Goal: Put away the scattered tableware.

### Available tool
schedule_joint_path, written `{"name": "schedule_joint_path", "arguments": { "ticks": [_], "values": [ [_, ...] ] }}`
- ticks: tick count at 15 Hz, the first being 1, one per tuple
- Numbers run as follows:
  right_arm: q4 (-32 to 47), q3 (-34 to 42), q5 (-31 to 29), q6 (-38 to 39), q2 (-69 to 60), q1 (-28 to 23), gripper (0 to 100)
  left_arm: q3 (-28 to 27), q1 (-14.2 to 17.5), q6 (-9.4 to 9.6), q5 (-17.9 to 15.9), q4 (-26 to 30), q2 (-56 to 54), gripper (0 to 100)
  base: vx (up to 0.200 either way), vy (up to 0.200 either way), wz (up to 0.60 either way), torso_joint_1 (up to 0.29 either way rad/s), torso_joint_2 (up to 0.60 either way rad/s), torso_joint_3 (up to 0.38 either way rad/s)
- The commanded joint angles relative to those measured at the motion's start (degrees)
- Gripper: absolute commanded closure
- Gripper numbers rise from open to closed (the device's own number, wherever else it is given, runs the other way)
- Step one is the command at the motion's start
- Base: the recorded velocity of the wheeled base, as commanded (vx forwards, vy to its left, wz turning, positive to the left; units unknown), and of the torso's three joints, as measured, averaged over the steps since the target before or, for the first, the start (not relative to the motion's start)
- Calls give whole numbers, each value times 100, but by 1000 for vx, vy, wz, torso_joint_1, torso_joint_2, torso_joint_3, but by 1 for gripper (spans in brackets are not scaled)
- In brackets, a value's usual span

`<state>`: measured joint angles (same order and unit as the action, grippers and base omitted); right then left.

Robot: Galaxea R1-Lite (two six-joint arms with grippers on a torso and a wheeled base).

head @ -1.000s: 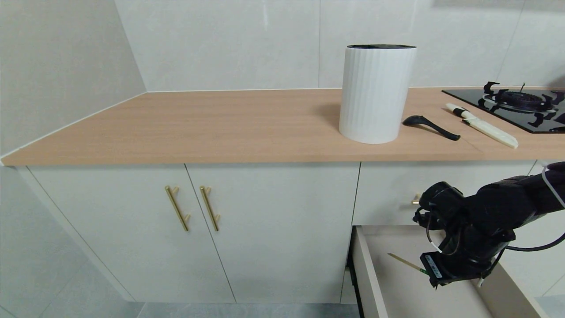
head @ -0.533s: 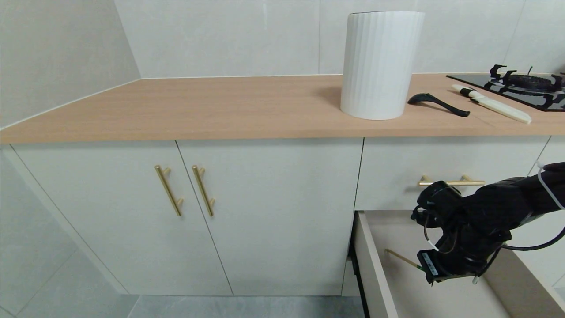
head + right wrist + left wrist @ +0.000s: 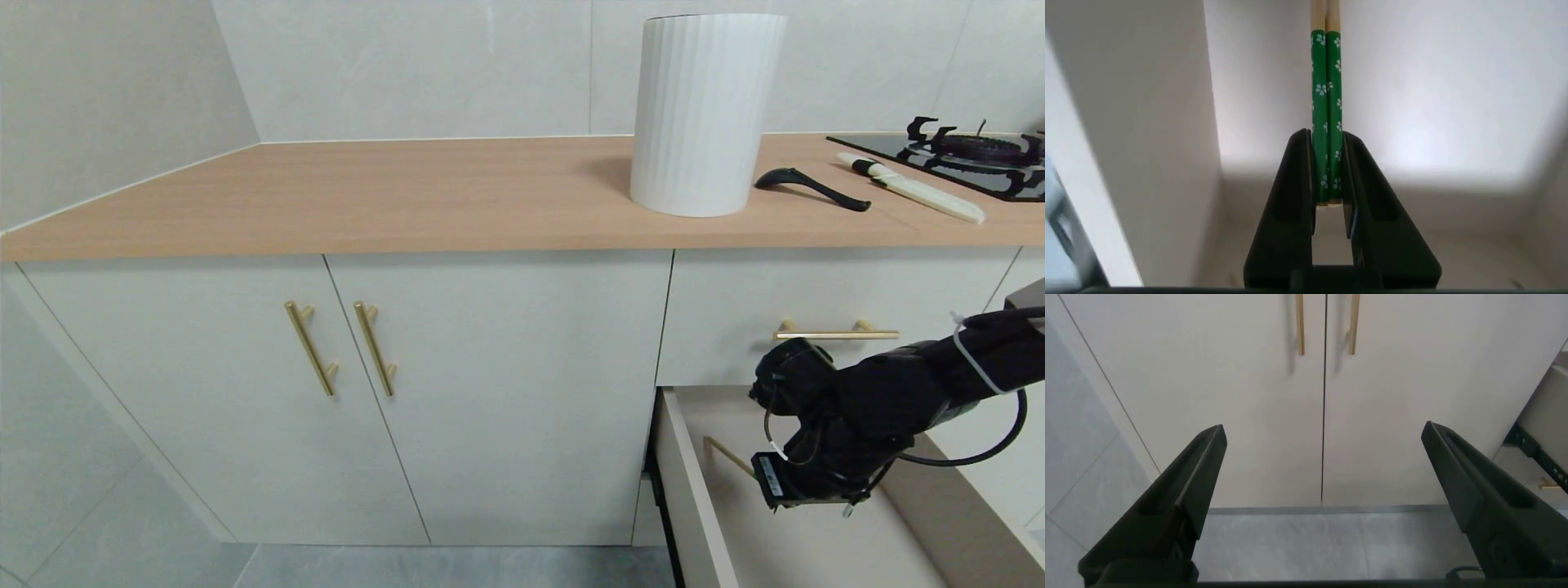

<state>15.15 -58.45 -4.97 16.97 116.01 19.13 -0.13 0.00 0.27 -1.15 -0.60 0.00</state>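
My right gripper (image 3: 771,478) hangs inside the open drawer (image 3: 684,490) under the counter, shut on a pair of wooden chopsticks (image 3: 729,456) with green flowered ends (image 3: 1326,106); in the right wrist view the two fingers (image 3: 1294,196) pinch them side by side. The chopsticks slant up toward the drawer's back left corner. On the countertop (image 3: 408,196) lie a black ladle (image 3: 808,188) and a cream knife (image 3: 910,188) with a black band. My left gripper (image 3: 1323,498) is open low in front of the double cabinet doors (image 3: 1323,392), nothing between its fingers.
A tall white ribbed canister (image 3: 702,114) stands on the counter left of the ladle. A black gas hob (image 3: 971,155) is at the far right. A shut drawer with a gold handle (image 3: 837,333) sits above the open one. Gold handles (image 3: 339,349) mark the cabinet doors.
The head camera has dropped, so the whole scene shifted up. My right gripper has moved a little left and deeper into the drawer with the chopsticks still held.
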Motion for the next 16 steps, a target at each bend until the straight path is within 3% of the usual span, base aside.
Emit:
{"name": "schedule_joint_path", "arguments": {
  "ticks": [1,7,16],
  "values": [
    [-250,36,-144,26,440,3,100,5,0,0,0,-2,9,0,0,0,0,0,0,0],
    [-821,238,-188,26,845,3,100,5,0,0,0,-2,9,0,0,0,0,0,0,0],
    [-953,247,-329,26,1082,3,100,5,0,0,0,-2,9,0,0,0,0,0,0,0]
  ]
}}
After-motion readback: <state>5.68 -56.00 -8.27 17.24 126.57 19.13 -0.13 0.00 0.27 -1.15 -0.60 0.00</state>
